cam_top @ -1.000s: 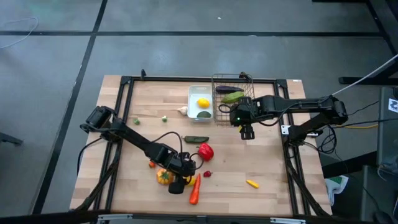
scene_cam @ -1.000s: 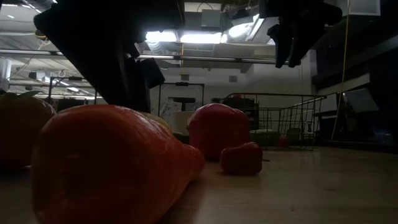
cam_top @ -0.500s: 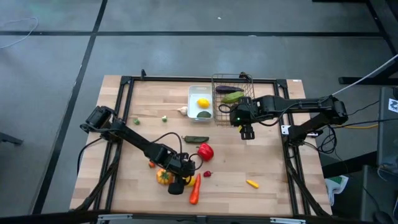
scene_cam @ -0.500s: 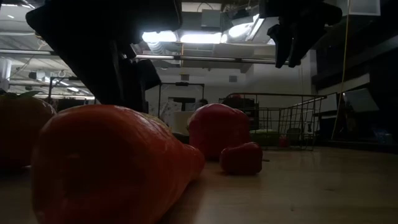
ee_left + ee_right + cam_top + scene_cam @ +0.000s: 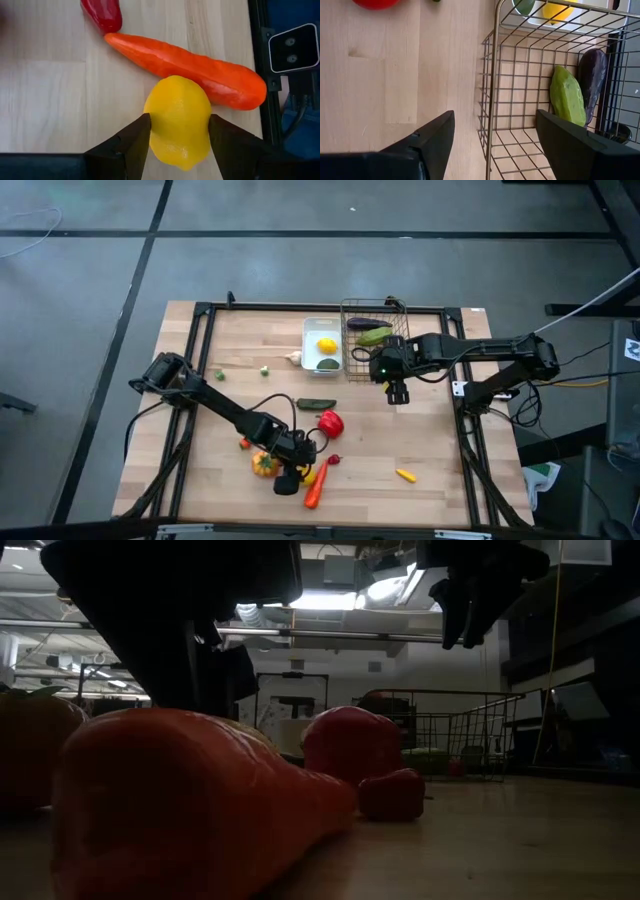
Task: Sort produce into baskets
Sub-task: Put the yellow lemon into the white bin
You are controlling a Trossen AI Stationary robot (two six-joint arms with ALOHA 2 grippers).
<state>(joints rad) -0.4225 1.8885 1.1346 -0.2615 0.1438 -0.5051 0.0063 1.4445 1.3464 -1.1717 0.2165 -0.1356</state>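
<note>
The light wooden counter carries a tall square wire-mesh basket and a shallow white plastic tray.

The right arm reaches in level from the counter's side. Its fingers are spread and empty, hanging just outside the mesh wall, with a green cucumber and a dark purple eggplant beyond that wall.

The left arm stretches low and long toward the near edge. Its fingers are still part open around a small glossy yellow toy lemon, one pad on each flank at the widest part. The lemon touches a long orange toy carrot just past the fingertips, and a red chilli lies farther out.

The lemon looks light, hard and slick. A grip across its middle seems safest, since its tapered ends would probably squirt free.
</note>
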